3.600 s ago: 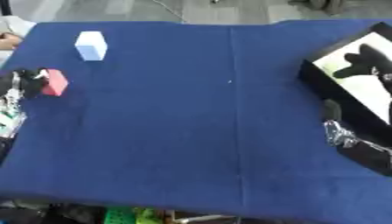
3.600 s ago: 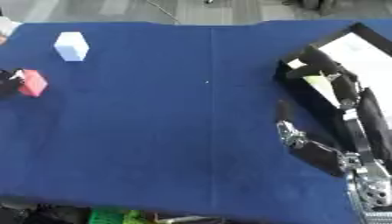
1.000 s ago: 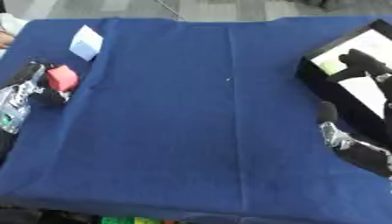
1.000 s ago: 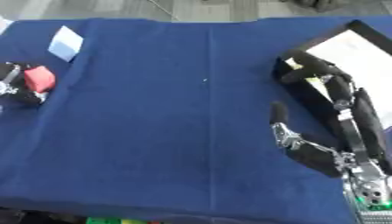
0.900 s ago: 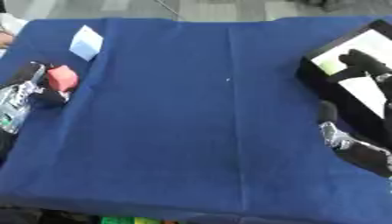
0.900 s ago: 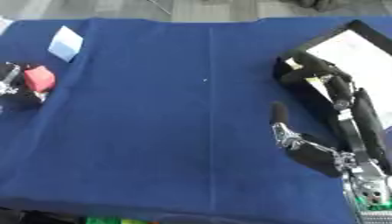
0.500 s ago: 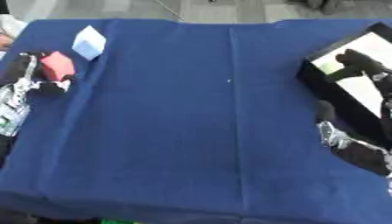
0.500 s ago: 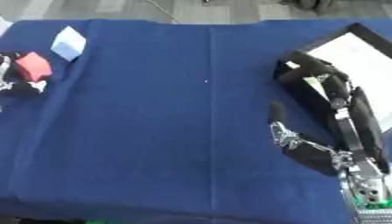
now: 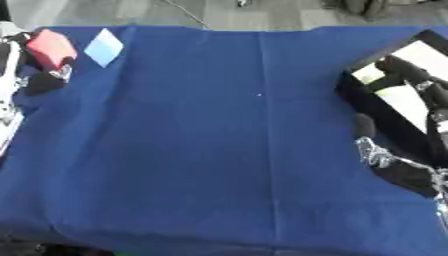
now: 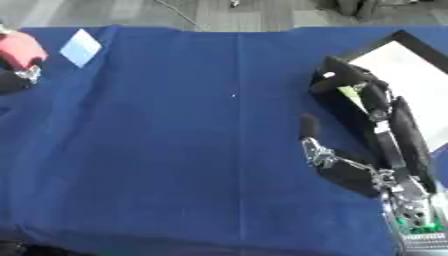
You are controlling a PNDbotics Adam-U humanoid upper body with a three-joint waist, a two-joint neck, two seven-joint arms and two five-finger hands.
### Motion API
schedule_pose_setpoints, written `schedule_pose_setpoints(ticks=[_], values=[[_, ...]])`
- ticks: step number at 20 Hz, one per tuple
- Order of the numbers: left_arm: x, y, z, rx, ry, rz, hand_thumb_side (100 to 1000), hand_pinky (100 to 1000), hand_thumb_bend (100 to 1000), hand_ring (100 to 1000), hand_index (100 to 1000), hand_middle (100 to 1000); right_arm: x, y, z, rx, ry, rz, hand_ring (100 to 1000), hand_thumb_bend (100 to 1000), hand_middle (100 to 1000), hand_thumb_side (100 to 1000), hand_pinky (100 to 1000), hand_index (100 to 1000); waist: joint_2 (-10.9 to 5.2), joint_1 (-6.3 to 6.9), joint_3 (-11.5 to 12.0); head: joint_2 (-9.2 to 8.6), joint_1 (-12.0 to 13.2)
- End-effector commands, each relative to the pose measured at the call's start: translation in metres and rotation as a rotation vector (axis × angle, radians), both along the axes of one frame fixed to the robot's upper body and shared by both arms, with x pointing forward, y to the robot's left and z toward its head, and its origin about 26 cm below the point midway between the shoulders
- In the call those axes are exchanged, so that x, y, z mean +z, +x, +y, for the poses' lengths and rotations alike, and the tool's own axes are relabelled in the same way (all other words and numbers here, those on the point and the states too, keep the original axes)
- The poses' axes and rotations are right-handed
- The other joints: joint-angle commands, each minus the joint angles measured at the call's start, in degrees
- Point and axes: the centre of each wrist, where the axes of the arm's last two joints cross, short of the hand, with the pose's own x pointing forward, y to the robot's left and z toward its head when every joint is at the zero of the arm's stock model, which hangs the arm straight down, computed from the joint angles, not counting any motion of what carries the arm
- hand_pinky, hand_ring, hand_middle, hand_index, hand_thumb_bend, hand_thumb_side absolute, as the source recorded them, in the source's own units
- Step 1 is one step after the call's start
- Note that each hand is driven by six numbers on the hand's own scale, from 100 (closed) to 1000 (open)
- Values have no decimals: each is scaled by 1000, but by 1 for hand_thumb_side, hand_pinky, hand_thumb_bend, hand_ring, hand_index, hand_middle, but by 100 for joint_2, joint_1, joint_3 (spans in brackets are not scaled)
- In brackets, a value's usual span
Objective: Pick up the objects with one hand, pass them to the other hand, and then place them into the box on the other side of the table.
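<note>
The left hand point(image 9: 33, 75) has its fingers point(image 9: 59, 73) curled round a red block point(image 9: 50, 48), a small boxy thing with rounded corners, held at the far left corner of the blue-clothed worktop point(image 9: 219, 150); just beside it lies a pale blue block point(image 9: 104, 47), flat on the cloth; over on the right, the right hand point(image 10: 359, 150) rests with fingers straight and apart, thumb out, by a black box point(image 10: 411, 65) with a white floor; something yellowish sits inside, can't make it out.

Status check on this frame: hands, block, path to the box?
Left robot hand shut on red block, lifted at far left. Right robot hand open, idle beside box. Pale blue block on cloth; path unobstructed.
</note>
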Motion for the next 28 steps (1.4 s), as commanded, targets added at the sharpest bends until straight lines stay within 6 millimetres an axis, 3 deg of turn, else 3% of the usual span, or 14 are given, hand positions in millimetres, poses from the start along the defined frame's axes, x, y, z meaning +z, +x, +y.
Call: schedule_pose_setpoints(ticks=[1, 3, 7, 14, 15, 18, 22, 28], values=[[23, -5, 0, -22, -14, -69, 324, 670, 100, 443, 554, 416, 8, -2, -1, 11, -9, -30, 853, 100, 621, 217, 839, 934, -120, 0, 18, -14, -27], [28, -8, -10, -85, -35, -100, 336, 675, 100, 443, 553, 415, 10, -1, -1, 26, -18, -44, 851, 100, 625, 192, 838, 929, -130, -2, 31, -14, -31], [38, -17, -50, -311, -63, -124, 338, 687, 100, 450, 560, 422, 16, 0, 5, 93, -61, -85, 850, 100, 649, 100, 836, 927, -158, 11, 58, -14, -55], [51, -39, -135, -816, -25, 9, 296, 703, 100, 463, 570, 432, 30, 2, 12, 264, -194, -206, 863, 100, 748, 100, 844, 956, -231, 20, 43, -14, -252], [53, -42, -144, -879, -5, 37, 292, 704, 100, 464, 571, 433, 32, 2, 13, 284, -214, -221, 867, 123, 758, 100, 846, 959, -241, 25, 41, -14, -284], [56, -49, -170, -1055, 43, 121, 282, 706, 100, 466, 572, 434, 38, 3, 13, 332, -278, -271, 887, 328, 806, 100, 857, 972, -268, 40, 34, -14, -363], [62, -55, -194, -1237, 100, 208, 275, 710, 100, 469, 575, 436, 46, 5, 12, 377, -353, -349, 923, 536, 885, 100, 887, 975, -298, 54, 36, -14, -436], [71, -57, -216, -1404, 153, 269, 300, 724, 100, 481, 584, 444, 57, 6, 16, 424, -403, -457, 945, 592, 939, 100, 913, 978, -317, 81, 57, -14, -518]])
